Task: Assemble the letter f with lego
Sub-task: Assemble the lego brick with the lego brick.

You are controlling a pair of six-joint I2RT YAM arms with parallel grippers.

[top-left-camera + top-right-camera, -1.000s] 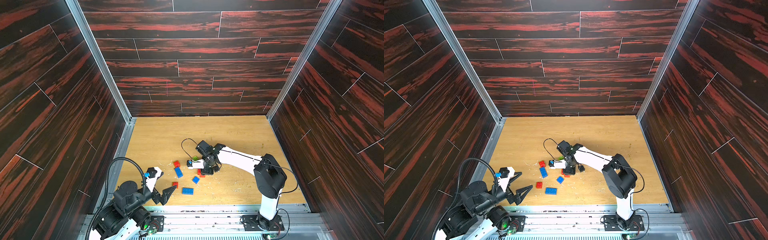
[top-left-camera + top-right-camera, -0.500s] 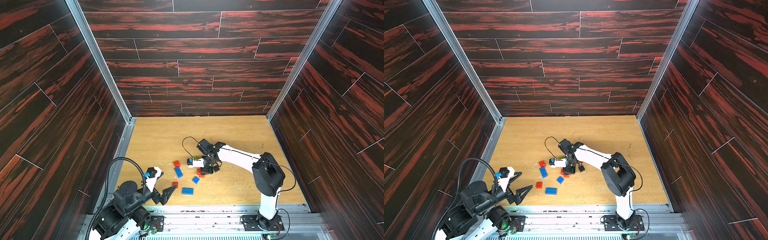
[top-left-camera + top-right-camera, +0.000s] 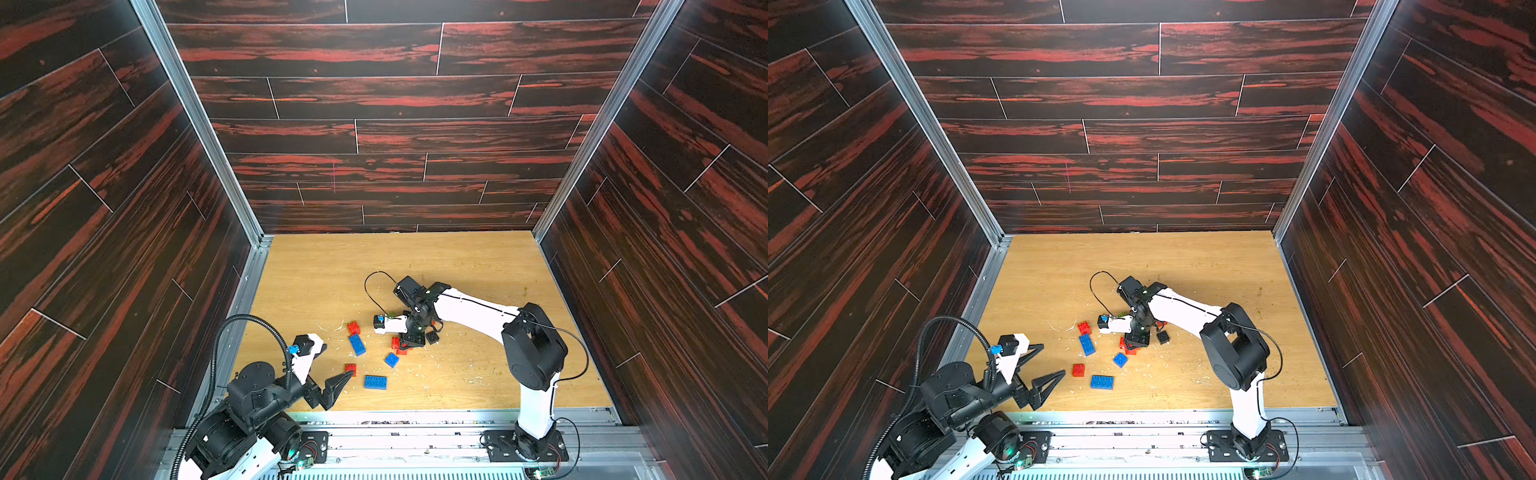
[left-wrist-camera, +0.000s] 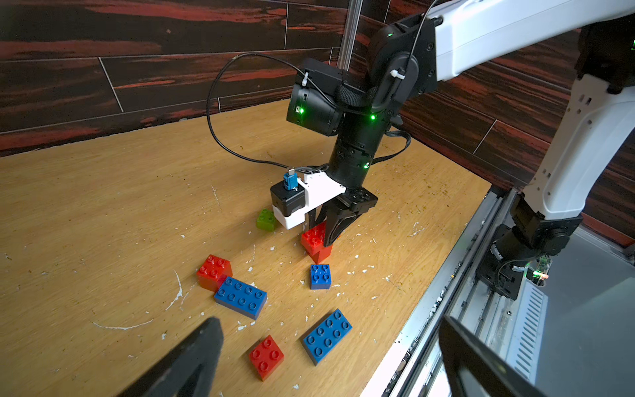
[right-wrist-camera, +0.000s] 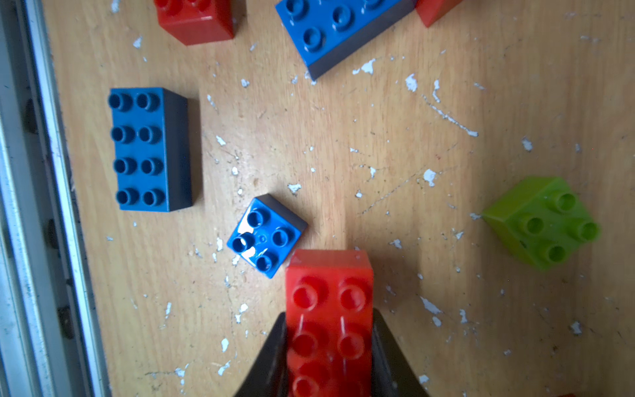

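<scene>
Scuffed wooden surface point(image 3: 457, 270) carries scattered lego point(image 3: 375, 381); the right claw point(image 5: 328, 330) is clamped on a red oblong brick point(image 5: 328, 285), just beside a small blue brick point(image 5: 266, 235), while the left claw point(image 3: 1052, 359) gapes empty. Pressing down skewed could miss the studs or shove that blue neighbour.

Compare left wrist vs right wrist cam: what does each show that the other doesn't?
Left wrist only: the whole right arm, the spread-open left fingers, and what looks like a second red brick directly under the gripped red oblong brick. Right wrist only: that gripped brick's studded top from above, with the right fingers pressed on both long sides. Both: blue square brick, lime green brick, two blue oblong bricks.
</scene>
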